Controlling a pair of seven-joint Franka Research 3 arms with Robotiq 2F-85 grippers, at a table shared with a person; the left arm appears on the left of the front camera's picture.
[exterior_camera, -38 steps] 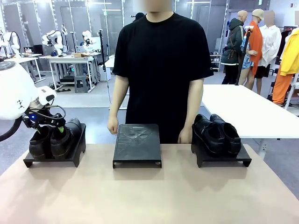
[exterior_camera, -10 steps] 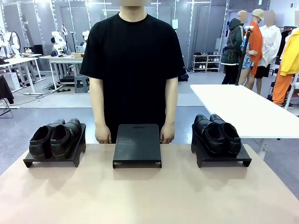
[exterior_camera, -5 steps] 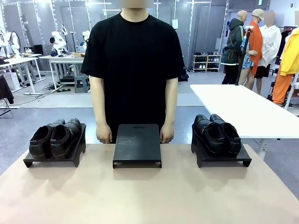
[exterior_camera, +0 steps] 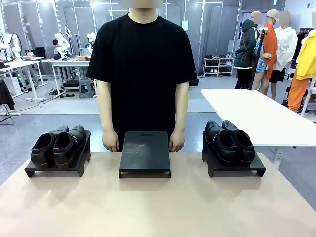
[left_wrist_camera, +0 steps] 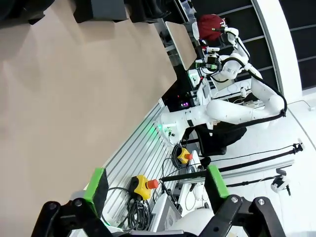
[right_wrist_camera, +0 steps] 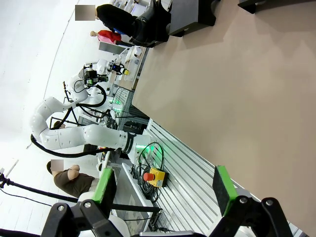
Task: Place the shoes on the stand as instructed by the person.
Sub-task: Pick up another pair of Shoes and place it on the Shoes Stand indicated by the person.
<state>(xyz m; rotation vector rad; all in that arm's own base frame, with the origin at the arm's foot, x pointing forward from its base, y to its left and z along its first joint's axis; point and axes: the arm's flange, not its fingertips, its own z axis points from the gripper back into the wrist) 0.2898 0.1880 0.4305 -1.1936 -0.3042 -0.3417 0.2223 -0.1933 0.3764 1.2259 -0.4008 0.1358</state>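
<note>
Front view: one pair of shoes [exterior_camera: 59, 146] sits on the left stand [exterior_camera: 29, 170], another pair [exterior_camera: 229, 142] on the right stand [exterior_camera: 259, 170]. The person [exterior_camera: 143, 74] stands behind the bare middle stand [exterior_camera: 145, 153]. Wrist views show the left gripper [left_wrist_camera: 157, 183] and right gripper [right_wrist_camera: 164, 186] released, holding nothing.

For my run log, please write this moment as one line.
left gripper open | right gripper open | shoes on left stand, pair on right | middle stand bare

Shoes [exterior_camera: 60, 146] glossy black leather; stand [exterior_camera: 145, 153] matt black; table [exterior_camera: 158, 207] matt tan.

The left arm has withdrawn; the person [exterior_camera: 143, 69] stepped left.
</note>
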